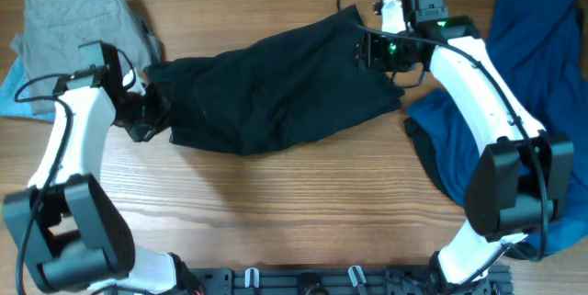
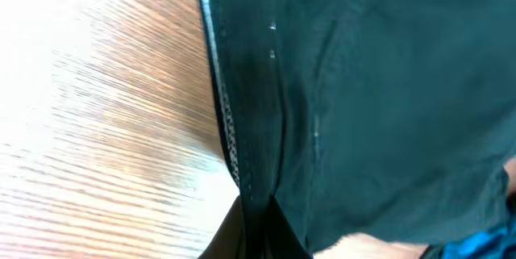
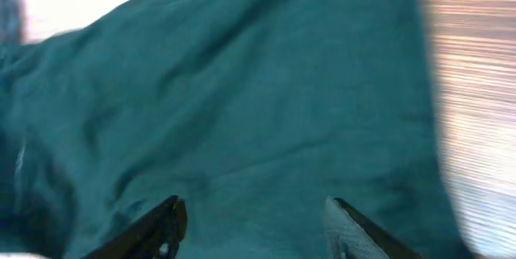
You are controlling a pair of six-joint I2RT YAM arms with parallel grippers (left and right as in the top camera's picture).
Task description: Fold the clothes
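The black shorts (image 1: 276, 84) lie spread across the middle of the wooden table, running from the left up toward the right. My left gripper (image 1: 152, 113) is shut on their left edge; the left wrist view shows the jaws (image 2: 258, 225) pinched on the stitched hem (image 2: 230, 122) just above the wood. My right gripper (image 1: 372, 51) hovers over the right end of the shorts. In the right wrist view its fingers (image 3: 254, 215) are spread wide, with the dark cloth (image 3: 266, 89) below and nothing between them. No button or pale lining shows.
Grey folded trousers (image 1: 78, 15) lie at the back left on a light-blue cloth (image 1: 14, 93). A rumpled deep-blue garment (image 1: 542, 47) covers the right side of the table, under and behind my right arm. Bare wood (image 1: 294, 203) lies in front.
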